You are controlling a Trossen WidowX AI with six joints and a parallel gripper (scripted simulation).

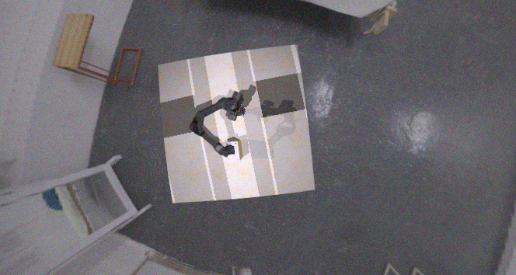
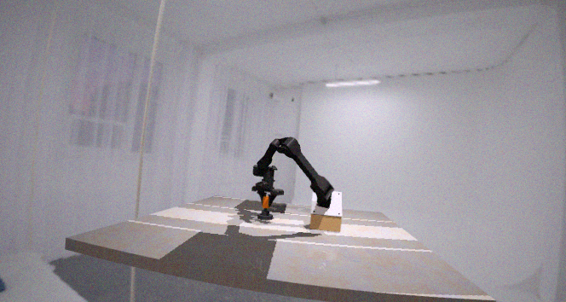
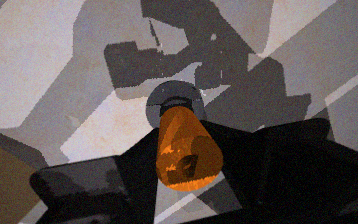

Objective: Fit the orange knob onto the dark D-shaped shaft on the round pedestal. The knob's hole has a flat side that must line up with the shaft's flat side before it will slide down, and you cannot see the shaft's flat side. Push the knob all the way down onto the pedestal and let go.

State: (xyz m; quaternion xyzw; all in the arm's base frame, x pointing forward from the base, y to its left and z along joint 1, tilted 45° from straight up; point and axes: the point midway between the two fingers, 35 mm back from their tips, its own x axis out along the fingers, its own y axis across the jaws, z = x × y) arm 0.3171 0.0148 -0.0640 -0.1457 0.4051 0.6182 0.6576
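My gripper (image 3: 179, 128) (image 2: 266, 194) (image 1: 238, 110) is shut on the orange knob (image 3: 184, 147) (image 2: 265, 201) and holds it upright over the round grey pedestal (image 3: 155, 102) (image 2: 265, 216). In the wrist view the knob's far end sits at the pedestal's centre and hides part of the dark shaft. In the side view the knob stands above the pedestal, with a dark stub (image 2: 265, 211) showing between them. The knob's hole with its flat side faces the wrist camera. I cannot tell how the flats line up.
The arm's base stands on a wooden block (image 2: 326, 222) (image 1: 239, 149) near the table's middle. The table top (image 2: 213, 256) (image 1: 284, 171) bears light and dark patches and the arm's shadows. A white bed frame (image 1: 97, 202) and a small wooden table (image 1: 74, 40) stand on the floor.
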